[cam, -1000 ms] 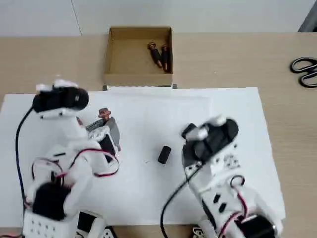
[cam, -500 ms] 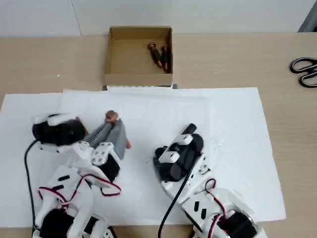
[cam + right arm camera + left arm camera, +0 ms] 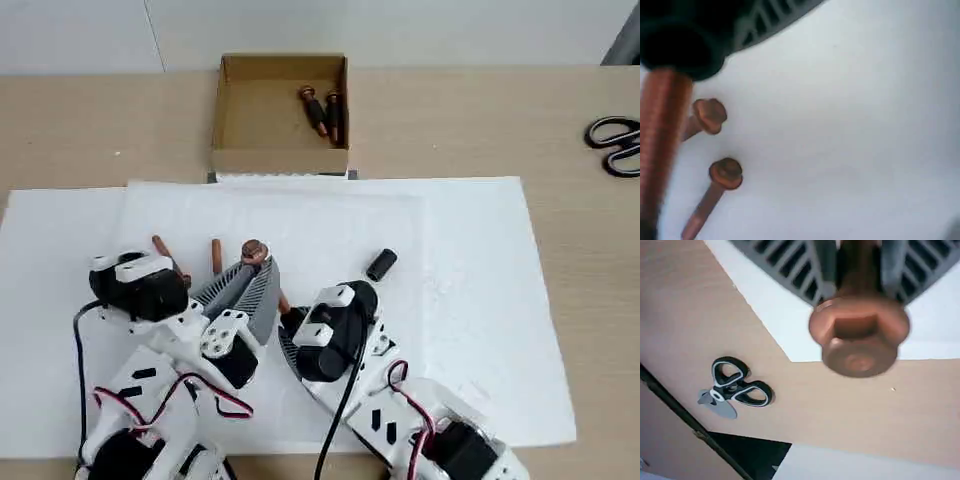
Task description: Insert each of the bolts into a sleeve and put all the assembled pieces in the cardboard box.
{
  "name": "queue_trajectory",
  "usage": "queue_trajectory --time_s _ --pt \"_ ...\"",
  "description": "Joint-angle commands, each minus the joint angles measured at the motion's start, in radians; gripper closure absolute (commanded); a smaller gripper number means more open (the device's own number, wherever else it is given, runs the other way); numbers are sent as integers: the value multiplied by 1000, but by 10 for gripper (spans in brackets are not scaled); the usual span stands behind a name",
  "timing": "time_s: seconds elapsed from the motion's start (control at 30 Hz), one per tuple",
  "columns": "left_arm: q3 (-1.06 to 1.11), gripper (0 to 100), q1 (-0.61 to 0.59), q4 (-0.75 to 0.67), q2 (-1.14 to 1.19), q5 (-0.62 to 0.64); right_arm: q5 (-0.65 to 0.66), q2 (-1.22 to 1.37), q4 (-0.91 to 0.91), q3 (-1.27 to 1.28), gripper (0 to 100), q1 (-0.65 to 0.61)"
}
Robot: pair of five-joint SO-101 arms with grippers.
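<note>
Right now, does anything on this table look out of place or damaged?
Nothing looks spilled or damaged. One stray item is a pair of scissors near the table's right edge, off the white paper. The left gripper holds a bolt, and a black sleeve lies loose on the paper.

Your left arm (image 3: 165, 345) and right arm (image 3: 385, 400) are white plastic with black motors; red and black cables loop along them, the jaws ribbed grey.
</note>
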Motion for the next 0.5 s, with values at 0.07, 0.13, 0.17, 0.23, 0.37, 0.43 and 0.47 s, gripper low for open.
queue_trajectory --time_s 0.07,0.13,0.17,0.23,0.37,0.43,0.47 --pt "-4 994 5 -26 -14 15 -2 -10 -30 -6 995 -5" --pt "-4 994 12 -25 -14 15 -2 -10 -30 -8 995 -5" --pt "-4 994 26 -18 -14 15 -2 -10 -30 -11 995 -5" --pt "-7 994 63 8 -14 15 -2 -10 -30 -14 995 -5" --pt "-4 994 94 38 -14 14 -2 -10 -30 -34 995 -5" --pt "-2 994 94 41 -14 14 -2 -10 -30 -49 995 -5" --pt "-2 994 95 51 -14 14 -2 -10 -30 -54 995 -5"
